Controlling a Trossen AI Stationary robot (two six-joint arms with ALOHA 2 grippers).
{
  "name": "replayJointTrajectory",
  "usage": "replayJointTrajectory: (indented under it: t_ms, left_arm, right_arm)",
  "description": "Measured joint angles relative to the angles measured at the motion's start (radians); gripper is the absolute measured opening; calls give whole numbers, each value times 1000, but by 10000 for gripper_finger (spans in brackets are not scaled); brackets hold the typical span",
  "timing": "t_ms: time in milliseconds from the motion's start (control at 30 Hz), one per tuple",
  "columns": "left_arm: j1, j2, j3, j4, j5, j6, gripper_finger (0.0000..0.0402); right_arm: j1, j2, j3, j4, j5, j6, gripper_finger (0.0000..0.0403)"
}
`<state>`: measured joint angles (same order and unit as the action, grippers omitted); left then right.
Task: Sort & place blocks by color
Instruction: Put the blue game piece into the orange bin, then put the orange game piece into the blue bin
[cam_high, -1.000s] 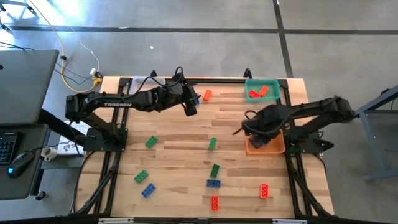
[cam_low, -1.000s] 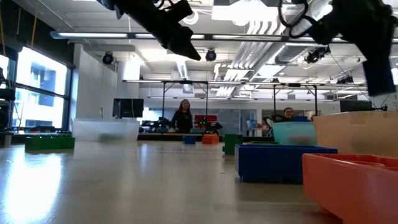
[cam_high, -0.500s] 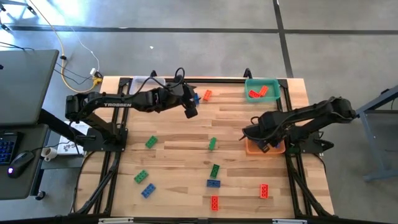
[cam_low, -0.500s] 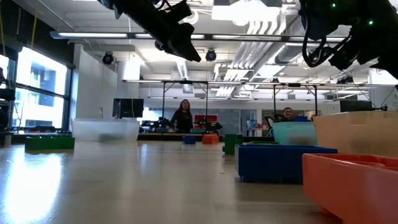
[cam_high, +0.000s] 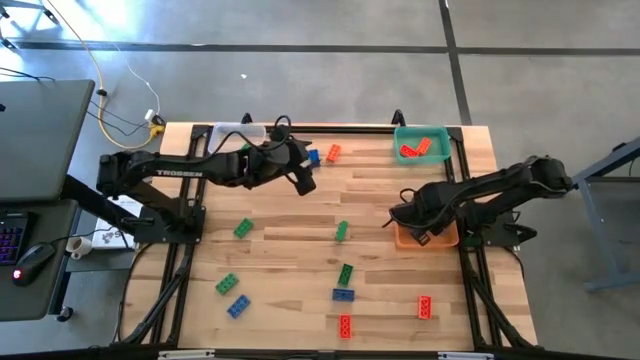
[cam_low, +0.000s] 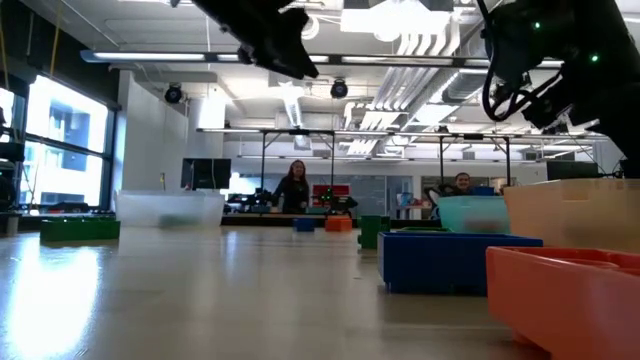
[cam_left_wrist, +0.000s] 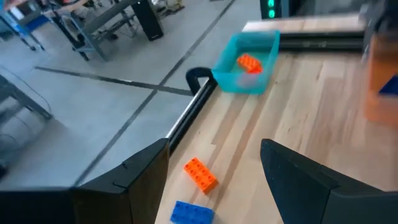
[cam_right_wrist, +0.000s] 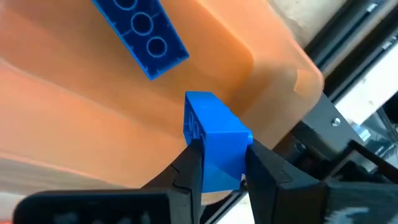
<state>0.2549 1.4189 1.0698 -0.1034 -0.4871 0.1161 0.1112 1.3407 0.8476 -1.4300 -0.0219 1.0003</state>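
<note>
My right gripper (cam_right_wrist: 219, 165) is shut on a blue block (cam_right_wrist: 214, 140) and hangs over the orange tray (cam_high: 428, 238) at the table's right. A second blue block (cam_right_wrist: 142, 31) lies in that tray. My left gripper (cam_high: 303, 181) stands open above the table's far middle, with nothing between its fingers. Just beyond it a blue block (cam_left_wrist: 192, 213) and a red block (cam_left_wrist: 200, 173) lie flat on the wood. The teal tray (cam_high: 421, 143) at the far right holds red blocks (cam_high: 413, 149). Several green, blue and red blocks lie on the near half, such as a green one (cam_high: 341, 231). My right gripper pinches the blue block by two opposite sides (cam_right_wrist: 200, 149) between its two fingers. The fingers come from above, pointing steeply down. The block's free end (cam_right_wrist: 211, 112) sticks out past the fingertips over the inside of the orange tray. Whether it touches the tray's floor I cannot tell.
A clear tray (cam_high: 237, 133) stands at the far left corner. Loose blocks lie near the front: green (cam_high: 243, 229), green (cam_high: 226, 284), blue (cam_high: 238, 306), green (cam_high: 345, 273), blue (cam_high: 343, 294), red (cam_high: 345, 325), red (cam_high: 424, 307). A green block lies at the table's middle.
My right gripper has gone down toward the orange tray with the blue block still held. My left gripper has drawn back a little toward the table's left, risen slightly and rolled at the wrist, staying open.
</note>
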Motion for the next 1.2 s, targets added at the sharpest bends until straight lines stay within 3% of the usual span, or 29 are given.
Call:
replayJointTrajectory:
  t_ms: [333,567,733,1000,1200]
  left_arm:
    - [-21,-141,0,-298,3,-348,241]
    - [-20,-164,0,-508,38,-559,241]
    - [-23,-160,0,-581,116,-615,241]
    - [-50,-160,0,-598,118,-621,241]
    - [-67,-160,0,-614,113,-661,241]
  right_arm:
    - [0,0,-86,46,18,-39,76]
    - [0,0,-85,68,40,-67,80]
    - [0,0,-85,73,37,-67,111]
    - [0,0,-66,81,77,-85,177]
    - [0,-1,-7,57,88,-93,189]
